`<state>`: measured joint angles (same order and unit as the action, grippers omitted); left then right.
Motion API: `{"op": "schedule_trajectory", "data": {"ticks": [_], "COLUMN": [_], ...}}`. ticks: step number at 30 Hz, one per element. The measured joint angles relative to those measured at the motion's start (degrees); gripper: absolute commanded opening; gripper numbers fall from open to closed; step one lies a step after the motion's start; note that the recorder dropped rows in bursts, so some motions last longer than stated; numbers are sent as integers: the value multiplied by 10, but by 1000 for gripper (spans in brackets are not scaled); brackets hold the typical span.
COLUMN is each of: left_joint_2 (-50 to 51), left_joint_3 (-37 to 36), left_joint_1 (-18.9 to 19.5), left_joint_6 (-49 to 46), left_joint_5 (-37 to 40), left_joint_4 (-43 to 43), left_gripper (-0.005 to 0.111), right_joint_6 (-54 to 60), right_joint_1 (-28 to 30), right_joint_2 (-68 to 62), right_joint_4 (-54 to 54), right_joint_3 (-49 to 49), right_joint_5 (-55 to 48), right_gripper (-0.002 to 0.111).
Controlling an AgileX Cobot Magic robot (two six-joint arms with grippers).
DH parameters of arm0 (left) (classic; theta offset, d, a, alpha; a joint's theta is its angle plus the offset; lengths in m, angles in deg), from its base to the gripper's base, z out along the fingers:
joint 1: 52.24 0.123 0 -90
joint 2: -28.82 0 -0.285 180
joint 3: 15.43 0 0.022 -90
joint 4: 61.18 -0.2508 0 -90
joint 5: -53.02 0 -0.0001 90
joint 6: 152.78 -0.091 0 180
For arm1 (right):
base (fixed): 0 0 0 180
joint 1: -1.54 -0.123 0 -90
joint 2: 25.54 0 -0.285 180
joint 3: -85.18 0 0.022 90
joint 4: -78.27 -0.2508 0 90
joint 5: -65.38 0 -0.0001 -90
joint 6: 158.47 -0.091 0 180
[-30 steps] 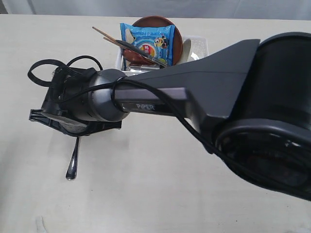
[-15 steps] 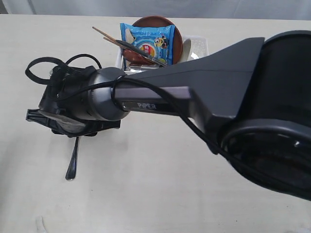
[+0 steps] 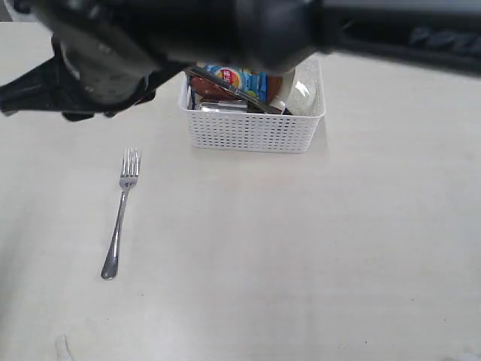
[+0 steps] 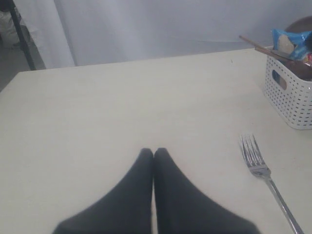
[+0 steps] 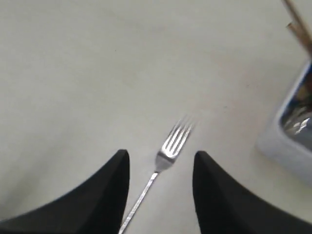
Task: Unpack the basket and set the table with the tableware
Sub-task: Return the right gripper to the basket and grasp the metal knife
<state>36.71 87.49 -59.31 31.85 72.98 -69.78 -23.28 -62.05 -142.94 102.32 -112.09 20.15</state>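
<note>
The steel fork [image 3: 120,214] lies flat on the table [image 3: 248,256], left of the white basket [image 3: 252,131]. The basket holds the blue snack bag [image 3: 237,77], a pale bowl [image 3: 302,92] and a shiny steel cup [image 3: 219,107]. My right gripper [image 5: 162,155] hangs open above the fork [image 5: 170,144], clear of it. Its arm [image 3: 98,68] crosses the top of the exterior view as a dark blur. My left gripper [image 4: 154,151] is shut and empty over bare table, with the fork [image 4: 263,170] off to one side. Chopsticks [image 4: 253,43] stick out over the basket rim [image 4: 290,95].
The right arm's blurred bulk covers the back of the basket and the table's far left in the exterior view. A grey curtain [image 4: 170,24] hangs behind the table's far edge.
The right arm has risen off the fork's head and now blurs across the top of the view. The fork has stayed in place and shows in full.
</note>
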Motion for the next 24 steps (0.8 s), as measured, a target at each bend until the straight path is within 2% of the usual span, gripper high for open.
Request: {"op": "schedule_trajectory", "data": {"ticks": [8, 14, 17, 24], "left_joint_2": [0, 0, 0, 0], "left_joint_3": [0, 0, 0, 0], "left_joint_1": [0, 0, 0, 0], "left_joint_6": [0, 0, 0, 0], "left_joint_5": [0, 0, 0, 0], "left_joint_4": [0, 0, 0, 0], "left_gripper": [0, 0, 0, 0], "right_joint_6": [232, 400, 503, 697], "right_joint_1": [98, 181, 221, 316], "right_joint_2": [46, 35, 24, -23], "right_joint_4": [5, -40, -91, -292], "right_joint_3": [0, 0, 0, 0], "right_joint_5": [-87, -100, -83, -23], "right_gripper": [41, 41, 41, 41]}}
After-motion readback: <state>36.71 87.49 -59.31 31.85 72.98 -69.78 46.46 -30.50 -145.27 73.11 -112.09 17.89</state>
